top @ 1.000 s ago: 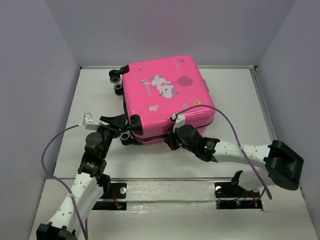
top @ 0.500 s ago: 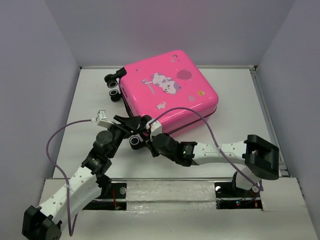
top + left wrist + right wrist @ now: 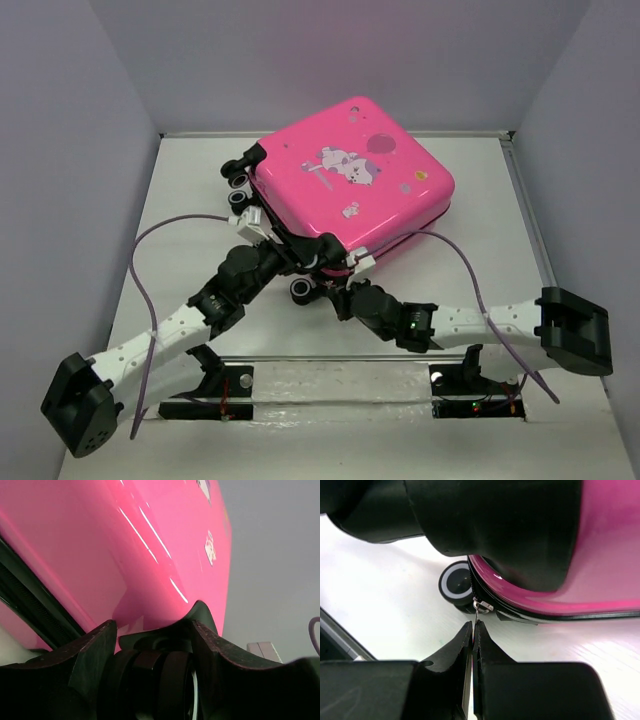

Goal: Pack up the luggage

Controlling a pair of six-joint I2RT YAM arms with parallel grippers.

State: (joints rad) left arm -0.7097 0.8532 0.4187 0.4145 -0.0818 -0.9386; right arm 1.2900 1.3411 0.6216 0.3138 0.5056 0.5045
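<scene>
The hot-pink luggage (image 3: pixel 350 180) lies flat and closed at the back centre, cartoon print up. My left gripper (image 3: pixel 305 255) is at its near-left corner, and in the left wrist view it (image 3: pixel 154 630) grips a black wheel (image 3: pixel 160 680) under the pink shell (image 3: pixel 100 545). My right gripper (image 3: pixel 345 288) is just below the near edge. In the right wrist view it (image 3: pixel 472 626) is shut on the thin metal zipper pull (image 3: pixel 478 612), which hangs from the black zip band (image 3: pixel 560 617) beside another wheel (image 3: pixel 456 582).
Two more wheels (image 3: pixel 240 188) stick out at the luggage's left side. Purple cables (image 3: pixel 150 250) loop from both arms. Grey walls close in the white table (image 3: pixel 180 200) on the left, right and back. The left arm's black body (image 3: pixel 495 525) hangs above the right gripper.
The luggage has turned and shifted toward the back right. My left arm has stretched to the right with the wheel. My right gripper swung left, then back right along the near edge.
</scene>
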